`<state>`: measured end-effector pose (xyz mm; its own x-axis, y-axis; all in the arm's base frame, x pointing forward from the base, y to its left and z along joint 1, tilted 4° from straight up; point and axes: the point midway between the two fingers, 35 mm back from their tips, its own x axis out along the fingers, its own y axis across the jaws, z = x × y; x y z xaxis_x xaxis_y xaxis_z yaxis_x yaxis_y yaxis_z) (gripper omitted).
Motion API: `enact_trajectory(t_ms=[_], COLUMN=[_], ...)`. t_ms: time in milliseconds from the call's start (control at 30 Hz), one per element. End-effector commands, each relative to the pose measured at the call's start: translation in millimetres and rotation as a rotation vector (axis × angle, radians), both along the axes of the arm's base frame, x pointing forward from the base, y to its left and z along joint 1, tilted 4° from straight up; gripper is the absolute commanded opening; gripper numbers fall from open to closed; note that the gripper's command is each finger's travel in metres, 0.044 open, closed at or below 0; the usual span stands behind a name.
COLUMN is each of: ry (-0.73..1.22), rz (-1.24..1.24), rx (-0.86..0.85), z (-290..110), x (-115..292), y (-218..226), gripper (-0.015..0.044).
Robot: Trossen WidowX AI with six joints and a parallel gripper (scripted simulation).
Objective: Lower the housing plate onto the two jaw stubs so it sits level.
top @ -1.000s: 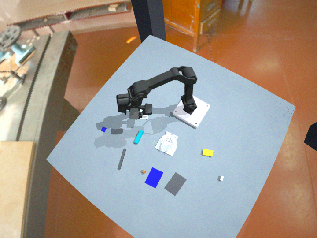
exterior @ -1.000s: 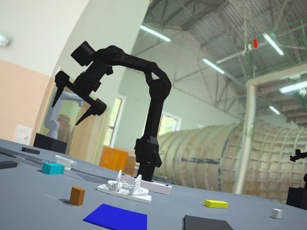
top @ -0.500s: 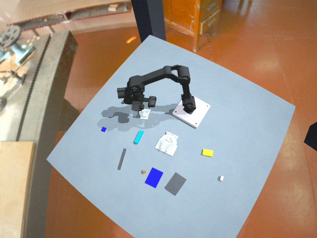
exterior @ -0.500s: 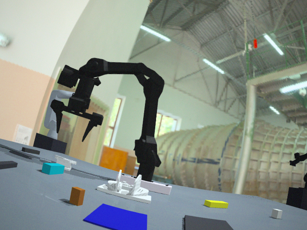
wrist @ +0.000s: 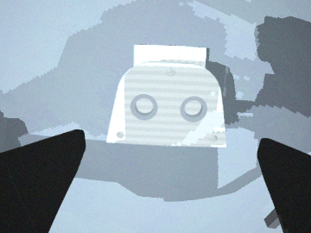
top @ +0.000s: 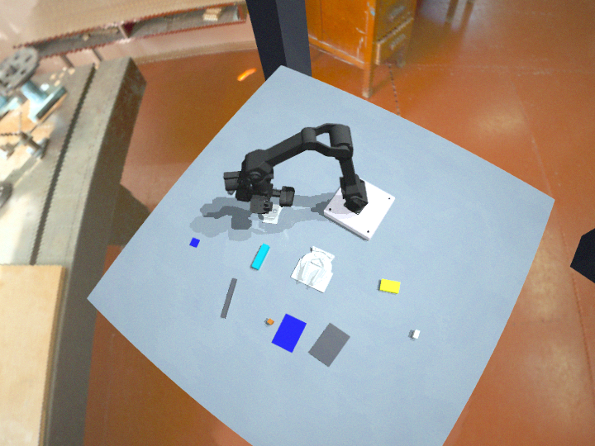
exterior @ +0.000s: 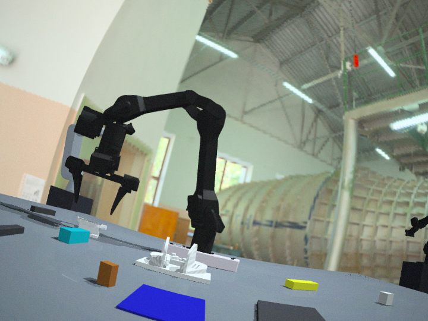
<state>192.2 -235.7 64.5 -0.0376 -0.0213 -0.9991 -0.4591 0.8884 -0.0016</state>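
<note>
The white housing plate (top: 272, 217) (exterior: 90, 227) (wrist: 169, 88) rests on the table, its face with two round holes visible in the wrist view. My gripper (top: 274, 199) (exterior: 94, 207) (wrist: 174, 144) is open and empty above it, with a fingertip to either side of the plate in the wrist view. The white base (top: 314, 272) (exterior: 204, 276) lies apart from the plate. Two upright jaws (exterior: 166, 249) (exterior: 191, 257) stand on it. In the top view the arm partly covers the plate.
A cyan block (top: 259, 256) (exterior: 74, 235) lies near the plate. A dark bar (top: 228, 297), an orange block (top: 269, 321) (exterior: 107, 273), a blue sheet (top: 288, 333) (exterior: 166, 303) and a grey sheet (top: 329, 344) lie farther out. A yellow block (top: 389, 286) (exterior: 301, 285) lies beyond the base.
</note>
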Motion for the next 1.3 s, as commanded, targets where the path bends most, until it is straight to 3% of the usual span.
enact_trajectory(t_ms=[0, 1267], ry=[0.006, 0.006], rz=[0.003, 0.003], rx=[0.009, 0.010], z=[-8, -51], x=[-1, -3], y=[1, 1], gripper=[0.0440, 0.0440])
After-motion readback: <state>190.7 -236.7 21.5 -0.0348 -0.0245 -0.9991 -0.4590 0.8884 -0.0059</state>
